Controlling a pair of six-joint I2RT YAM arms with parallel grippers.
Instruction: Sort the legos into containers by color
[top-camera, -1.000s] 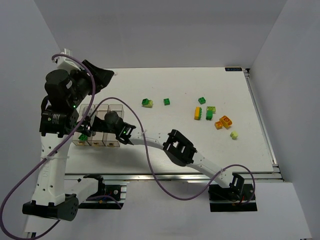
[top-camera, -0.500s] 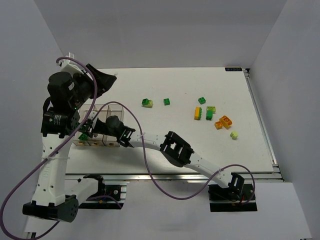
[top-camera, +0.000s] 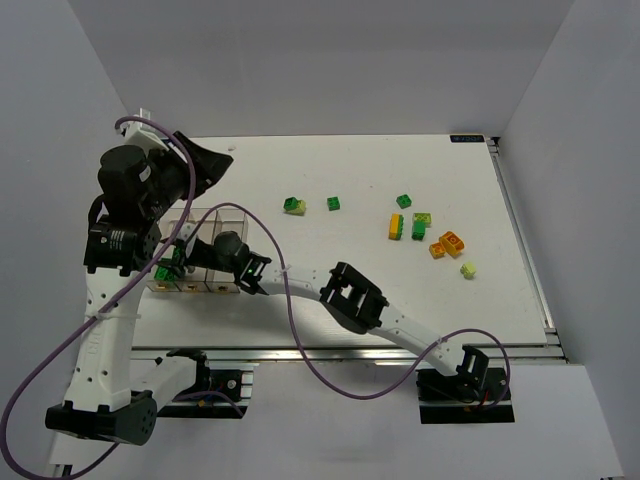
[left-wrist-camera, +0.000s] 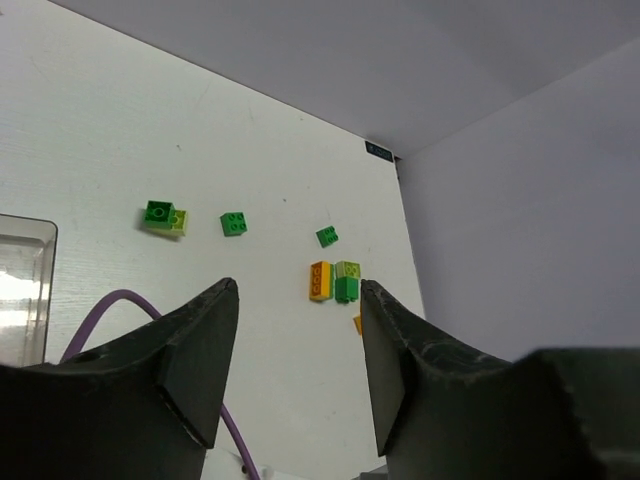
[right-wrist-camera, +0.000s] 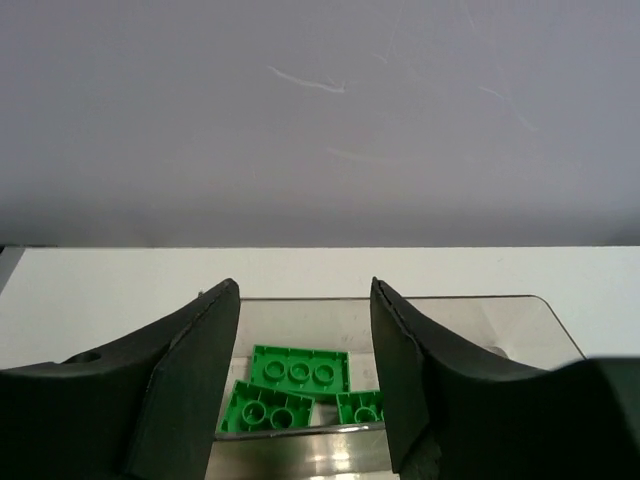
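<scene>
The containers (top-camera: 222, 214) are three joined clear bins at the table's left. My right gripper (right-wrist-camera: 303, 300) hangs open just above the near end of the leftmost bin (right-wrist-camera: 455, 315). Three green legos (right-wrist-camera: 300, 368) lie in that bin below the jaws, with nothing between the fingers. From above, the right gripper (top-camera: 181, 258) shows beside those green bricks (top-camera: 165, 269). My left gripper (left-wrist-camera: 298, 300) is raised at the back left, open and empty. Loose legos lie on the table: a green and yellow-green pair (top-camera: 294, 205), green ones (top-camera: 333, 203) (top-camera: 404, 201), an orange one (top-camera: 396, 226).
More bricks sit at the right: orange ones (top-camera: 446, 245), a yellow-green on green stack (top-camera: 421, 224) and a pale yellow-green one (top-camera: 467, 270). A purple cable (top-camera: 290, 320) loops over the right arm. Grey walls close the left, back and right sides.
My right gripper has opened over the leftmost bin, and a green brick now lies loose below it. The right arm shifted slightly left. The left arm moved slightly.
</scene>
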